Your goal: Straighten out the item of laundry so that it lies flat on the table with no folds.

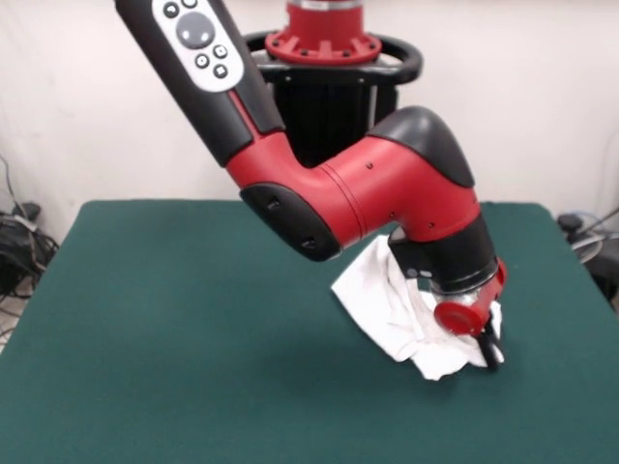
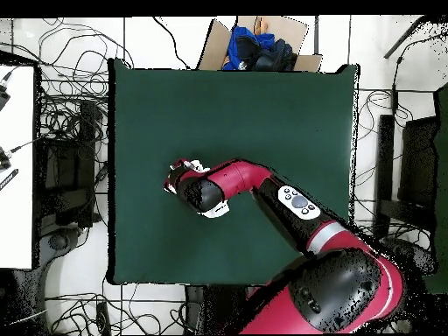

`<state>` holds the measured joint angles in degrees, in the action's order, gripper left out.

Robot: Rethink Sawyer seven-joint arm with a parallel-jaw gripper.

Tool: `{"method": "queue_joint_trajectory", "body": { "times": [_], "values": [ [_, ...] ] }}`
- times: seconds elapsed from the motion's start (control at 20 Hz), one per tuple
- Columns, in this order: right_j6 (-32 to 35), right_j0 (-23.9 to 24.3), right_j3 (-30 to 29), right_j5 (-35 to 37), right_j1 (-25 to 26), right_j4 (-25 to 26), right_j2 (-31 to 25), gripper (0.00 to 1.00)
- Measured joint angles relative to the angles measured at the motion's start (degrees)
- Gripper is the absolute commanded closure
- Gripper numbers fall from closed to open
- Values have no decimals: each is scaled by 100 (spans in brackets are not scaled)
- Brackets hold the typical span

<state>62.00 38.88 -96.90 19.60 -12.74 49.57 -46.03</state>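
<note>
Item of laundry (image 1: pixel 406 314) lies bunched on the green counter (image 1: pixel 174 338), directly beneath and touching the jaws (arm covers much of it). No print or lettering legible. Jaws' state: cannot tell.

The item of laundry (image 1: pixel 397 309) lies on the table (image 1: pixel 174 319) beneath the arm (image 1: pixel 368 193).

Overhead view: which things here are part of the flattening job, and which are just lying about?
Part of the job:
- shirt, white, crumpled under the arm's wrist
- table, green top
- gripper, down at the shirt's edge; open or shut is unclear

Lying about:
- cardboard box past the table's far edge, with blue and dark cloth in it
- cables on the floor
</note>
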Motion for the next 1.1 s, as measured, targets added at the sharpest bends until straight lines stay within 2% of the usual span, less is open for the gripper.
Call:
{"method": "queue_joint_trajectory", "body": {
  "times": [0.35, 0.75, 1.1],
  "values": [
    [0, 395, -723, 157, -504, -349, -655, 100],
    [0, 1201, -1554, 599, -1251, -1009, -1720, 100],
    [0, 1672, -1896, 978, -1604, -1299, -2350, 100]
  ]
}}
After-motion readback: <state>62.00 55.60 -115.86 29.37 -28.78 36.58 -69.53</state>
